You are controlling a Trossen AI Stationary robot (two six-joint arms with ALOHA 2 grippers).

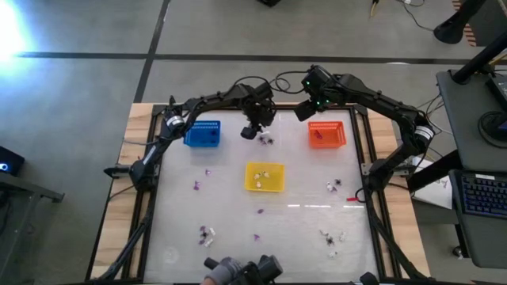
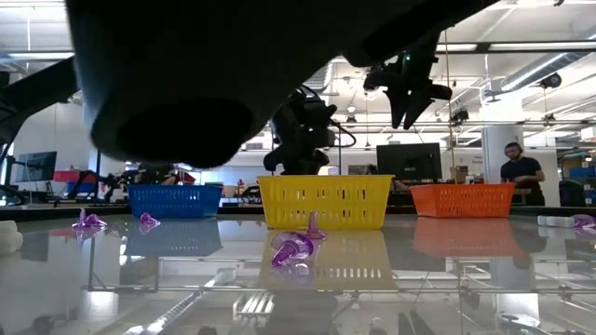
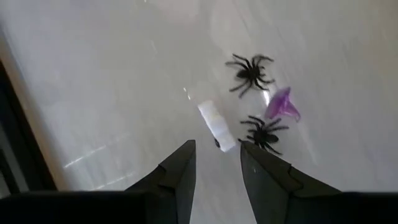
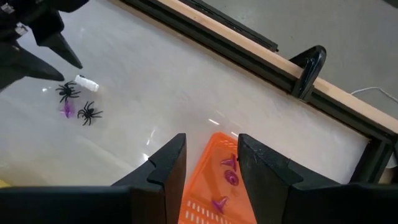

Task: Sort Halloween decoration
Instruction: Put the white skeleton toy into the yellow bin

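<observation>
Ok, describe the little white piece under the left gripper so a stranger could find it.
Look between the blue basket and the orange basket, below the left gripper. A small cluster lies there; the white cylinder is its only pale piece, beside two black spiders and a purple trinket.

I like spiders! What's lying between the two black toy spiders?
A small purple trinket lies between the two black toy spiders, shown in the left wrist view.

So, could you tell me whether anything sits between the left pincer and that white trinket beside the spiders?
Nothing visible does. The left pincer hangs open above the white trinket, with only bare table between. Two black spiders and a purple trinket lie close beside it, not in the path.
</observation>
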